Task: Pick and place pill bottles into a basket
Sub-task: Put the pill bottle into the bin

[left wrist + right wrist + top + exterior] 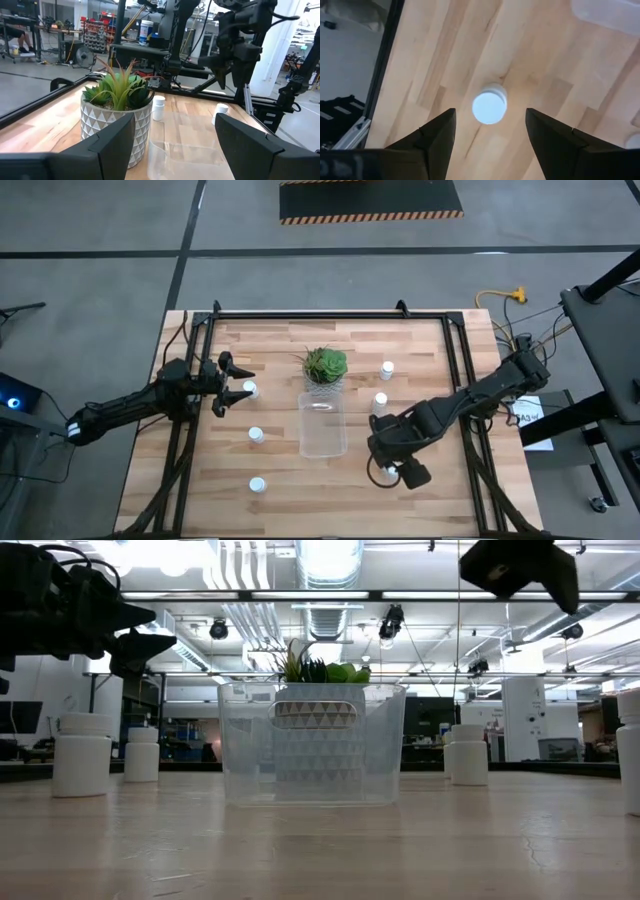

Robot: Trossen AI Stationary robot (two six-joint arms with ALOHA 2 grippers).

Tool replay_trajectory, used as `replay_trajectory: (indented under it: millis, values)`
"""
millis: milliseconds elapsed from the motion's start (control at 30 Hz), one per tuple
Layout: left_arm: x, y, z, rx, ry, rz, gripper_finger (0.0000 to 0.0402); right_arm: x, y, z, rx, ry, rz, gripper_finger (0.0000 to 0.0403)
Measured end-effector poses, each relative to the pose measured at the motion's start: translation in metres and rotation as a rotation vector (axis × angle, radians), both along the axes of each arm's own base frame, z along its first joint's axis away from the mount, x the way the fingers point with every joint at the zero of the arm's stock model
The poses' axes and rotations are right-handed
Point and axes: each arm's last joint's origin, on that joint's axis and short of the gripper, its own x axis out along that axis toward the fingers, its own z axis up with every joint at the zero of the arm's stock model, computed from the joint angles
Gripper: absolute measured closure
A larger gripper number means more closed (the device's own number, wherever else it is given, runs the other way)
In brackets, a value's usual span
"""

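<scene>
The clear basket [322, 423] stands at the table's middle, with the potted plant [325, 365] just behind it. Small white pill bottles stand upright on their bases: two right of the plant [387, 368] [380, 401] and several on the left [255, 434] [257, 484]. My right gripper [490, 112] hangs open, pointing down, high above another pill bottle [489, 106], with one finger on each side of it in the wrist view. My left gripper [235, 380] waits open and level at the left, beside a bottle [250, 389].
The black frame rails [455, 380] run along the table's sides. In the low view the basket [312, 745] stands in the middle with bottles to both sides [82, 753] [468, 753]. Bare wood lies in front of the basket.
</scene>
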Motion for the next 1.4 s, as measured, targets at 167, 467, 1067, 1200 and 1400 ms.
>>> replay_trajectory:
  millis: [167, 467, 1067, 1200, 1400]
  values:
    - [0.0, 0.0, 0.0, 0.0, 0.0, 0.0, 0.0143, -0.003, -0.002, -0.007, -0.006, 0.018, -0.016, 0.0175]
    - [0.0, 0.0, 0.0, 0.0, 0.0, 0.0, 0.0143, 0.0, 0.0, -0.01, 0.017, 0.003, -0.048, 0.0118]
    - [0.0, 0.0, 0.0, 0.0, -0.001, 0.0, 0.0143, -0.004, 0.007, -0.042, -0.022, 0.007, 0.0, 0.0068]
    - [0.0, 0.0, 0.0, 0.0, -0.001, 0.0, 0.0143, -0.007, 0.005, -0.051, -0.031, 0.02, -0.005, 0.0073]
    - [0.0, 0.0, 0.0, 0.0, 0.0, 0.0, 0.0143, -0.011, 0.005, -0.068, -0.023, 0.019, -0.003, 0.0074]
